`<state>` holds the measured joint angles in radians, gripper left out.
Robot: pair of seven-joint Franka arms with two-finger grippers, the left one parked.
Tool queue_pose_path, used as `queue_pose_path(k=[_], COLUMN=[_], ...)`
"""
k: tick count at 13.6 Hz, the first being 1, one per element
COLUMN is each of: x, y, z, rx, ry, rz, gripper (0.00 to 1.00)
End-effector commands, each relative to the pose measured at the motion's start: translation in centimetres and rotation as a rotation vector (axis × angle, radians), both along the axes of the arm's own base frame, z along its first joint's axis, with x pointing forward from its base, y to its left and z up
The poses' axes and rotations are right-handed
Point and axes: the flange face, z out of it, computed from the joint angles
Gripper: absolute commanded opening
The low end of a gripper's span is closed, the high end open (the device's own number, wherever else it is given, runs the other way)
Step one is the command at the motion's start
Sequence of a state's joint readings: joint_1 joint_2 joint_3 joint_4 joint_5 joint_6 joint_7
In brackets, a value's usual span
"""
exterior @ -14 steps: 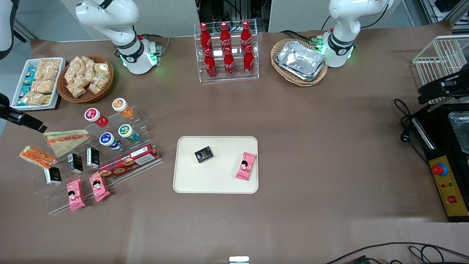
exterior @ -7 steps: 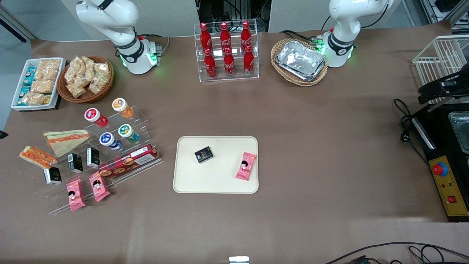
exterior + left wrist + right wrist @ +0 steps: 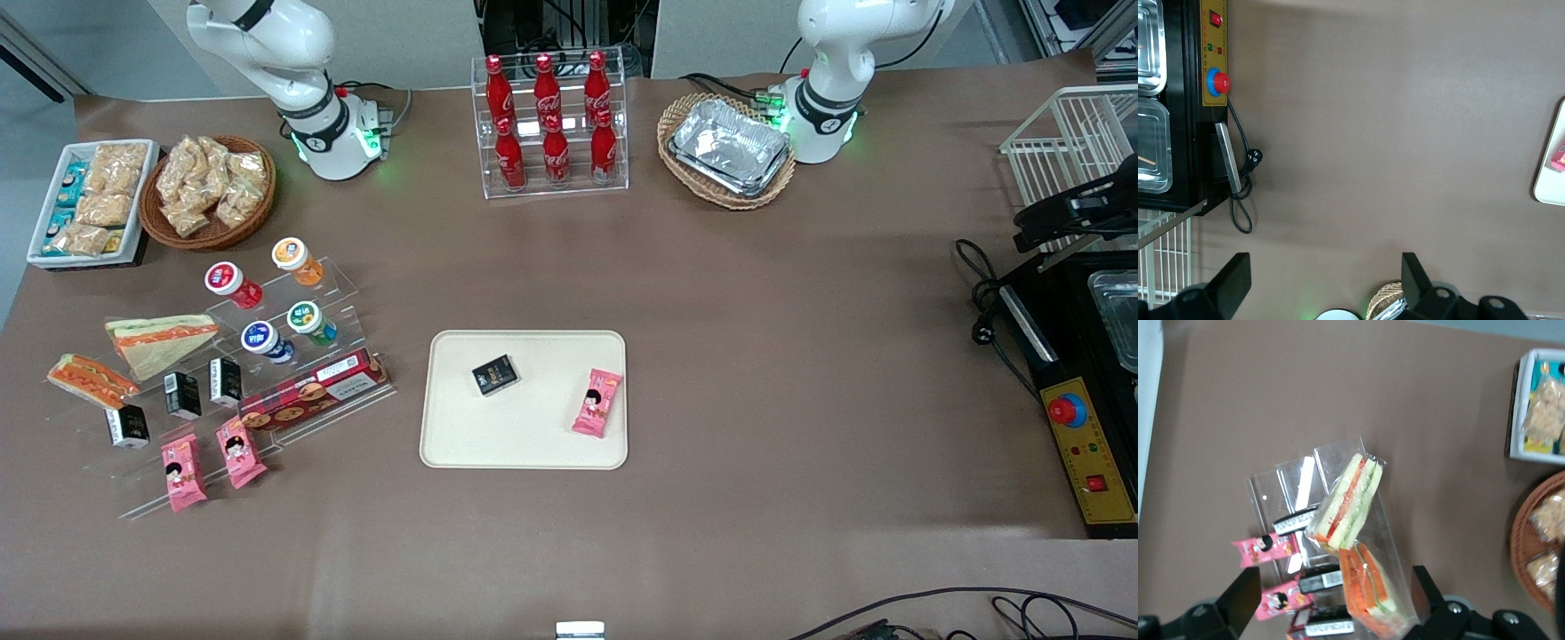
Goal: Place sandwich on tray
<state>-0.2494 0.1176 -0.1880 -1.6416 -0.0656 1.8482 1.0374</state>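
The sandwich [image 3: 89, 380] is a small clear-wrapped wedge with orange-red and green filling. It leans on the clear acrylic stand [image 3: 222, 391] at the working arm's end of the table. It also shows in the right wrist view [image 3: 1348, 499]. The cream tray [image 3: 524, 444] lies at the table's middle and holds a black box [image 3: 494, 374] and a pink snack pack [image 3: 597, 402]. My right gripper [image 3: 1331, 607] is open and empty, high above the stand, and is out of the front view.
A broader pale sandwich [image 3: 160, 340] lies beside the task sandwich and shows in the wrist view [image 3: 1368, 590]. The stand also holds small black boxes [image 3: 182, 396], pink packs [image 3: 182, 471], cups [image 3: 264, 342] and a biscuit box [image 3: 311, 391]. A wicker snack basket [image 3: 209, 191] and a white snack tray [image 3: 89, 200] stand farther from the camera.
The right gripper showed at the front view's edge beside the sandwiches one second ago. It has drawn out of that view toward the working arm's end. Nothing on the table has moved.
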Motion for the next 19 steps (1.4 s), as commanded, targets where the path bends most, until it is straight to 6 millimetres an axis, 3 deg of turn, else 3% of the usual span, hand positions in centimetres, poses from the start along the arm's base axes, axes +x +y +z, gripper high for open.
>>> queue_pose_path(k=[1,5,11,15,19], x=[0.8,1.9,3.0,2.0,1.2], y=[-2.2,-3.6,-4.1,-3.6,-4.4], z=[-2.6,-6.7,-10.8,-13.5,-15.3], rx=[0.056,0.096,0.120,0.174,0.190], ry=[-0.039,-0.067,-0.046,0.009,0.002], rz=[-0.224,-0.427,-0.460,-0.493,-0.522], gripper=[1.00,1.00,1.00,0.99,0.99])
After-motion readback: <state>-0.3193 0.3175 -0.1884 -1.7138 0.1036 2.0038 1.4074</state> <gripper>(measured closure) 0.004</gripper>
